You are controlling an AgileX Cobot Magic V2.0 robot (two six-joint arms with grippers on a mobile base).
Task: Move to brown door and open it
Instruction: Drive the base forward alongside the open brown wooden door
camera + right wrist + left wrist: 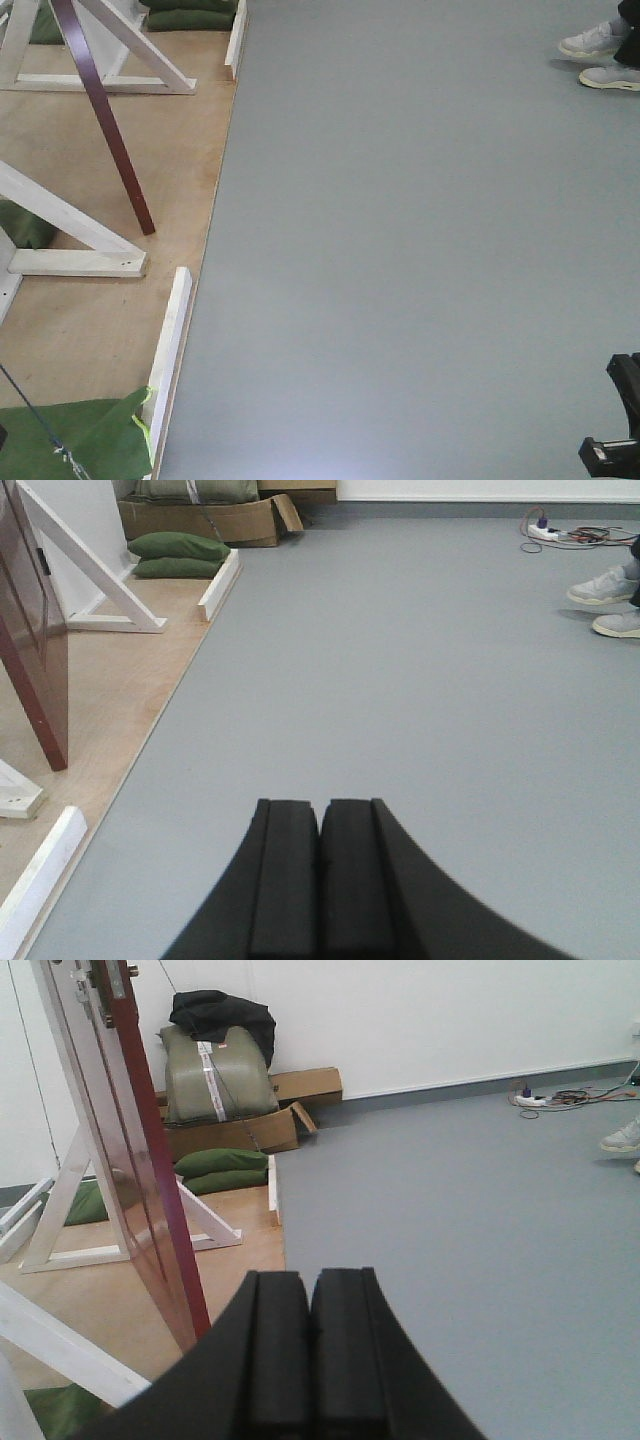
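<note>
The brown door (105, 125) shows edge-on as a thin maroon slab slanting over the plywood platform at upper left. In the left wrist view the brown door (150, 1160) stands swung out from its white frame, glossy face to the left, to the upper left of my left gripper (310, 1285), which is shut with nothing in it. In the right wrist view the brown door's (35, 670) lower corner shows at far left, well away from my right gripper (320, 810), shut and empty over the grey floor. Its metal handle is visible at the top left of the left wrist view.
White frame braces (75, 225) and green sandbags (85, 440) lie on the plywood platform (100, 330). A white kerb (170, 350) edges it. Grey floor (420, 250) spreads right. A person's shoes (600, 55) are at top right. Cardboard boxes (250, 1125) and a cable strip (535, 1100) sit by the far wall.
</note>
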